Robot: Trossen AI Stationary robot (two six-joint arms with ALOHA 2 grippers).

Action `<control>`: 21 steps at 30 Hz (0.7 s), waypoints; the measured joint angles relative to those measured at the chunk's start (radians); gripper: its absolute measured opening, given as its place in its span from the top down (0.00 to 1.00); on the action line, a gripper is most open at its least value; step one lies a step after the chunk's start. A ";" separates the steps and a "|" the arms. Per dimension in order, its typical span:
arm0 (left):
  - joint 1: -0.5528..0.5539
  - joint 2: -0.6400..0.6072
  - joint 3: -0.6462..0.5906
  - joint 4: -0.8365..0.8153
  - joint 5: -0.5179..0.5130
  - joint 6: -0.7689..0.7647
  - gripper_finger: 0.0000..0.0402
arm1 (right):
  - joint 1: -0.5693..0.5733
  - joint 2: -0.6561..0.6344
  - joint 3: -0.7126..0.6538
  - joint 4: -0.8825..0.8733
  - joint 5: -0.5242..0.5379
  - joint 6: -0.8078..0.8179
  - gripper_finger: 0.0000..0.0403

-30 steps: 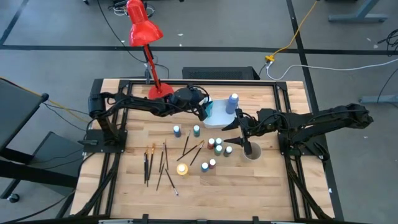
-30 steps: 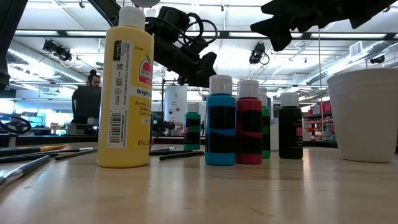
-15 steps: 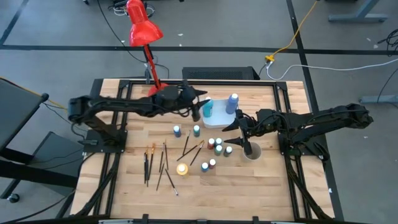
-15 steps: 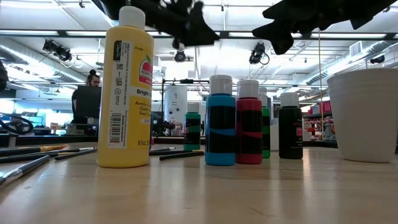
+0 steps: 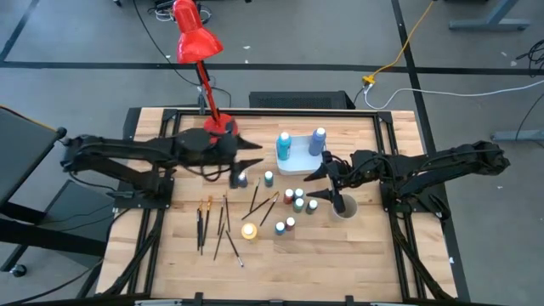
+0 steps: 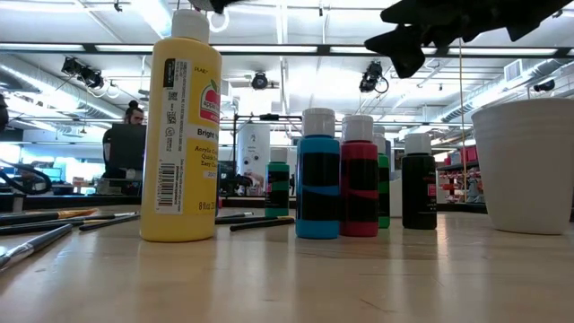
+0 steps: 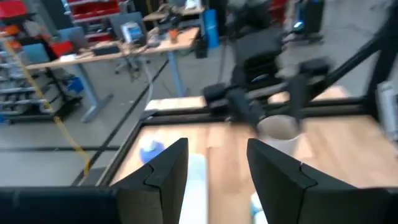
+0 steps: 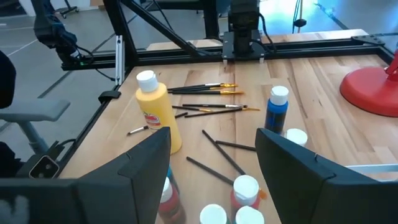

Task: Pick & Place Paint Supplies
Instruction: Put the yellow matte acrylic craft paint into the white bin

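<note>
A butcher-block table (image 5: 357, 246) in a wide workshop carries the paint supplies, scattered between two dark arms. Nearest the low camera stands the yellow bottle (image 6: 180, 126), tallest of the lot, with brushes (image 5: 214, 223) lying loose beside it on the left arm's side, their long axes running mostly front to back. Past it sits a tight cluster of small bottles (image 5: 298, 202), teal, red and black among them, just beside a white cup (image 5: 343, 207). The right gripper (image 5: 318, 183), fingers spread and holding nothing, hangs above that cluster, by far the nearer hand to it, and its wrist camera looks out across the yellow bottle and brushes. The left gripper (image 5: 246, 161) hovers farther back, high over a small blue bottle (image 5: 242, 178) and near a teal one (image 5: 269, 178); its fingers (image 7: 166, 171) are likewise spread and empty. Two taller bottles (image 5: 284, 145) stand in a pale tray (image 5: 299, 159) toward the far edge, between the two hands, near the red lamp (image 5: 197, 42). On this showing, the small blue bottle falls to the left arm, the cluster to the right.
</note>
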 joint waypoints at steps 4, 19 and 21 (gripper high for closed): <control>-0.060 -0.062 0.000 -0.113 0.000 -0.040 0.57 | 0.000 0.000 0.000 0.009 0.000 0.000 0.41; -0.271 -0.029 -0.283 0.112 0.049 -0.228 0.57 | 0.000 0.000 0.000 0.010 0.003 -0.002 0.41; -0.303 -0.006 -0.327 0.205 0.070 -0.232 0.57 | 0.000 0.000 0.000 0.009 0.003 -0.001 0.41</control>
